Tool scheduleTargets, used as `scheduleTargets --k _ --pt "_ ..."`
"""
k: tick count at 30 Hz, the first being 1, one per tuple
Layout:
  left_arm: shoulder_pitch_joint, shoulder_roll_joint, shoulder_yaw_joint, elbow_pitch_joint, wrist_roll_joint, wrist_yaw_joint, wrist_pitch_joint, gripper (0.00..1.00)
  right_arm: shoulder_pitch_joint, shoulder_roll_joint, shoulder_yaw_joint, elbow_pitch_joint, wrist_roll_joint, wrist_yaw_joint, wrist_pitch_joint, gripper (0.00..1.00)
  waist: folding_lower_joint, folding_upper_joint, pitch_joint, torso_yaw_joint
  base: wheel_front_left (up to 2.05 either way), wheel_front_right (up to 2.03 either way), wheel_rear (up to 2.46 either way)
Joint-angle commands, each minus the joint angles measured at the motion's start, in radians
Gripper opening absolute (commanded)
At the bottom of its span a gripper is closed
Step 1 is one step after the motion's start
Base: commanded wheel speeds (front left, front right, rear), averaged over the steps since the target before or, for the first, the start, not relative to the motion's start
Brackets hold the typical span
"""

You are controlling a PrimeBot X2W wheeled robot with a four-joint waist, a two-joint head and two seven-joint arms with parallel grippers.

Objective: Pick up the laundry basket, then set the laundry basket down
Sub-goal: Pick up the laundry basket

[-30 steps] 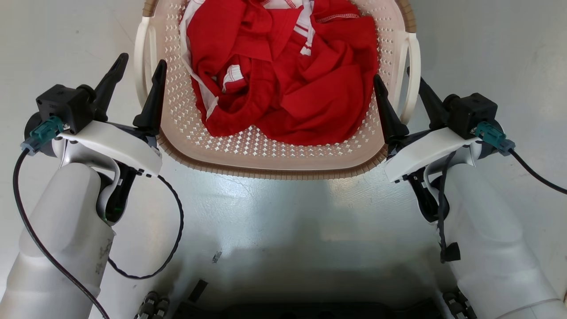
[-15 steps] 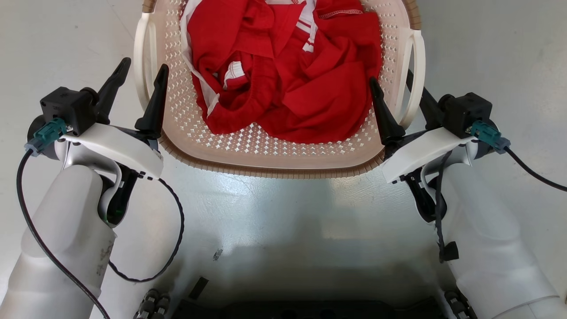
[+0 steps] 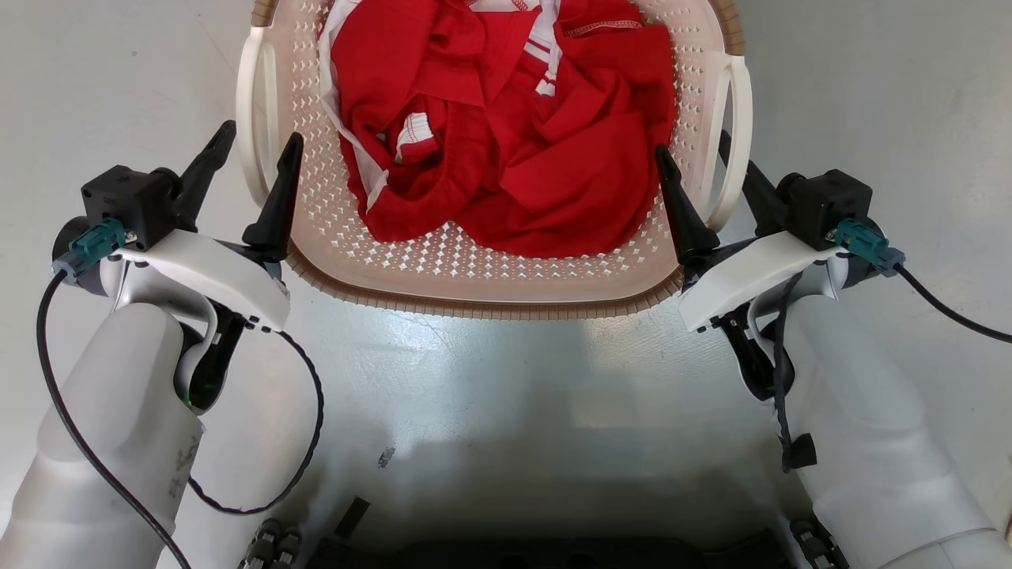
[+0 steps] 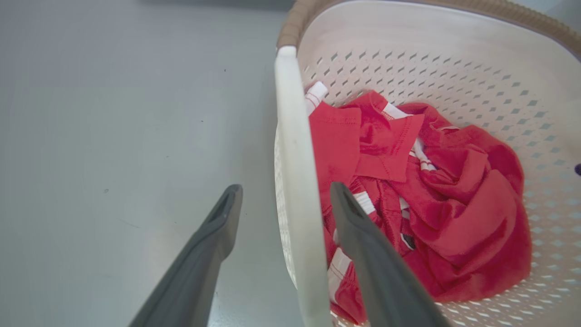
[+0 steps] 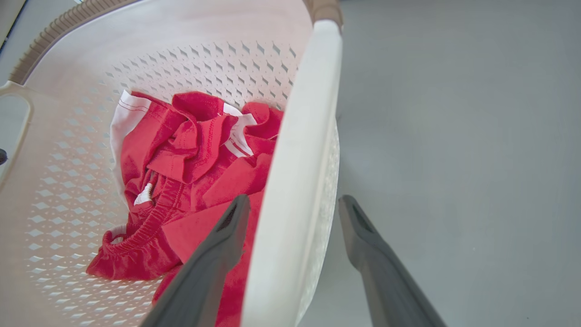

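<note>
We are holding our left gripper [image 3: 261,134] open astride the laundry basket's [image 3: 482,304] left handle [image 3: 251,118] and our right gripper [image 3: 692,144] open astride its right handle [image 3: 739,134]; red clothes [image 3: 506,134] are lying inside.

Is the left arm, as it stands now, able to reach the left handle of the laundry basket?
Probably yes. The left tool is open and straddles the white handle of the laundry basket, one finger outside, one inside near the red clothes. Nothing lies between the fingers and the handle.

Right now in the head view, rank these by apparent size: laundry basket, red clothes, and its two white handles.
1. laundry basket, cut off at the top edge.
2. red clothes.
3. left handle and right handle: alike, no ranking.
</note>
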Motion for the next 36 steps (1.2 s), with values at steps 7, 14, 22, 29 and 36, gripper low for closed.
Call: scheduleTargets --k 7,14,22,29,36 --pt "0.015 0.048 0.016 0.002 -0.019 -0.003 -0.005 1.0 0.04 0.019 0.032 -0.008 0.015 0.0 -0.014 1.0 0.0 -0.0001 0.0 -0.007 0.0 0.0 0.0" --pt "0.011 0.049 0.01 0.008 -0.017 -0.003 -0.005 1.0 0.041 0.019 0.04 -0.009 0.023 0.0 -0.014 1.0 0.0 -0.0001 -0.001 -0.007 0.0 0.0 0.0" --pt "0.009 0.052 0.005 0.01 -0.02 -0.003 -0.005 1.0 0.037 0.019 0.05 -0.005 0.034 0.0 -0.014 1.0 0.0 -0.0001 0.0 -0.009 0.0 0.0 0.0" --pt "0.007 0.055 -0.003 0.013 -0.026 -0.003 -0.005 1.0 0.038 0.019 0.055 -0.002 0.04 0.0 -0.014 1.0 0.0 -0.0001 0.002 -0.011 0.0 0.0 0.0" --pt "0.004 0.054 -0.011 0.014 -0.031 -0.003 -0.005 0.98 0.04 0.019 0.066 0.0 0.052 0.0 -0.014 0.9 0.0 -0.0001 0.001 -0.011 0.0 0.0 0.0"
